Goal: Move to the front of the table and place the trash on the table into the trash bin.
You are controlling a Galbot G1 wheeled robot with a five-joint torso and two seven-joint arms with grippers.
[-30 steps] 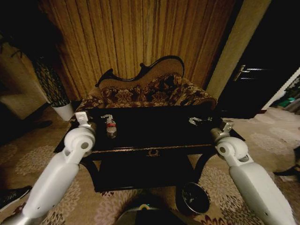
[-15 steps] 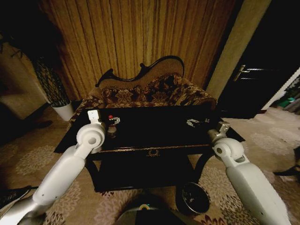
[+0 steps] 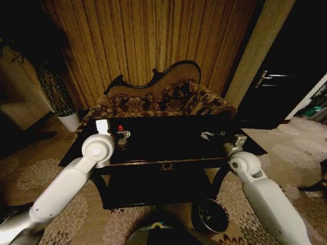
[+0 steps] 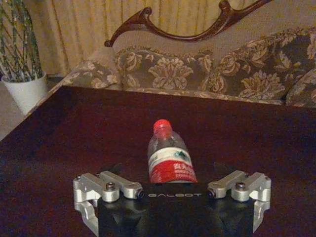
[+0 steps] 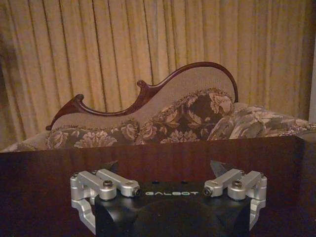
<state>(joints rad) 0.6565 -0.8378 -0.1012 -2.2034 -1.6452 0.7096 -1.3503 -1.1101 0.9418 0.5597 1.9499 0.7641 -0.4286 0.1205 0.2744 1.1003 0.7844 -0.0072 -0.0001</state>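
A clear plastic bottle (image 4: pixel 168 159) with a red cap and red-white label is the trash I see; it stands upright on the glossy black table (image 3: pixel 168 140), left of centre (image 3: pixel 121 137). My left gripper (image 4: pixel 169 173) is open just in front of the bottle, its fingers spread to either side without touching it. In the head view the left gripper (image 3: pixel 124 134) sits at the bottle. My right gripper (image 5: pixel 164 168) is open above the table's right part (image 3: pixel 209 135), with nothing between its fingers. The dark round trash bin (image 3: pixel 210 215) stands on the floor by the table's front right leg.
A floral sofa (image 3: pixel 163 102) with a curved dark frame stands right behind the table, before tan curtains. A white plant pot (image 3: pixel 70 121) sits on the floor at the far left. The table has a lower shelf (image 3: pixel 153 186). Patterned carpet surrounds it.
My left arm has reached forward over the table, bringing its gripper up to the bottle. My right arm has shifted slightly left and down.
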